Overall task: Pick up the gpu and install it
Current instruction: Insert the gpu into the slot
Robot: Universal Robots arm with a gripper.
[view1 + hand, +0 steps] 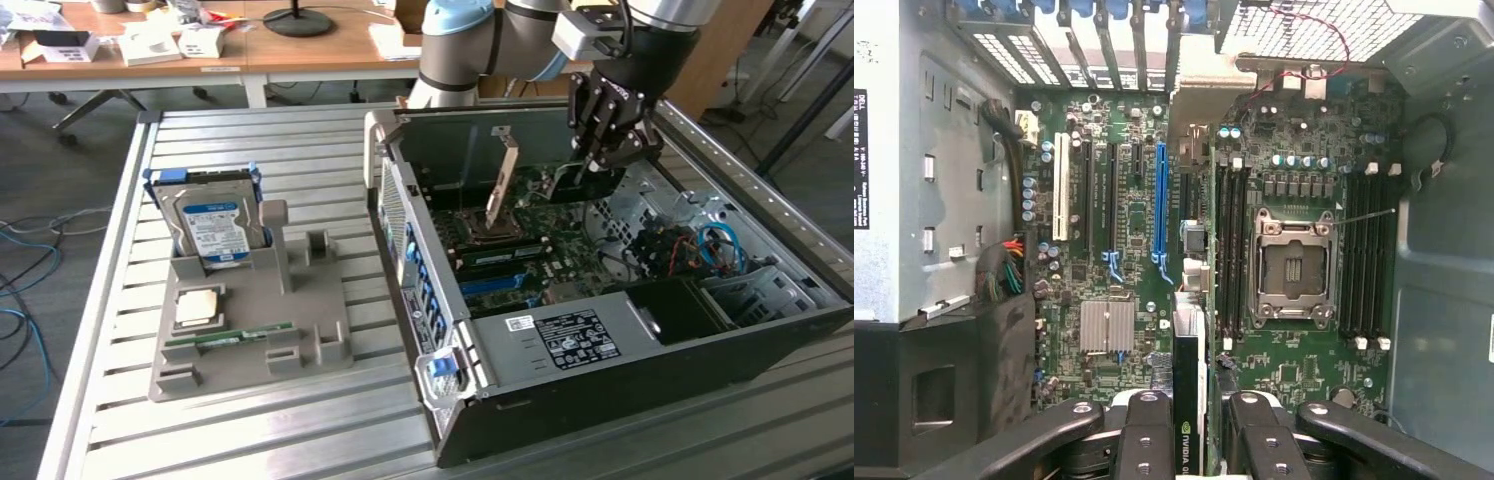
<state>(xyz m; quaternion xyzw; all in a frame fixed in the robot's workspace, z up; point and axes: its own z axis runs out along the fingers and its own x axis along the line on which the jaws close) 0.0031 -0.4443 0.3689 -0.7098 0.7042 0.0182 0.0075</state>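
The tool [603,150] reaches down into the open case [627,405] on the table [267,425], over the motherboard [561,262]. In the wrist view its fingers [1144,435] are clamped on the gpu [1188,375]. The card is seen edge-on, upright above the board, between the blue slot [1160,200] and the black memory slots beside the socket [1292,265]. I cannot tell whether the card is touching the board. To the exterior view's left of the case, well apart from it, a grey tray [314,345] holds a hard drive [214,228] standing upright and a memory stick [248,335] standing on its long edge.
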